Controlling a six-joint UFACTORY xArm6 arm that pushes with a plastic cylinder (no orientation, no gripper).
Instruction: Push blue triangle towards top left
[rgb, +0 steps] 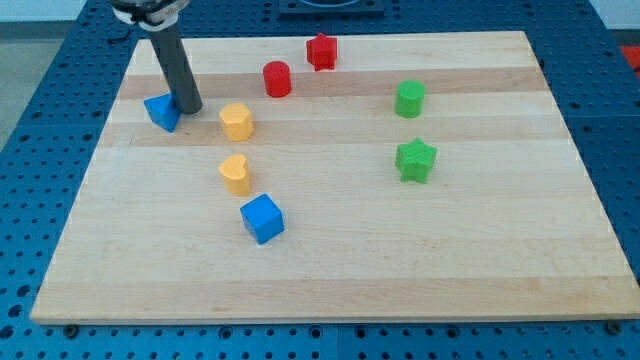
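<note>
Blue triangle (160, 111): near the counter's left edge, toward its top left corner; my tip touches its right side.
Tip (190, 108): lower end of the dark rod, set on the counter at the triangle's right, between it and the upper yellow block.
Rod (173, 66): dark, straight, leaning up toward the view's top left from the tip.
Jaws: the arm carries none, only the rod, so there is nothing released, clenched or grasping to tell.
Counter (480, 250): pale wooden board on a blue perforated base.
Upper yellow block (237, 121): just right of the tip, apart from it; rounded, exact shape unclear.
Yellow heart (235, 173): below the upper yellow block, left of the counter's middle.
Blue cube (262, 218): below the heart and slightly right, nearest the counter's bottom edge of all the blocks.
Red cylinder (277, 78): upper middle of the counter, right of the rod.
Red star (321, 51): close to the counter's top edge, up and right of the cylinder.
Green cylinder (410, 99): right half of the counter, upper part.
Green star (416, 160): directly below the green cylinder, apart from it.
</note>
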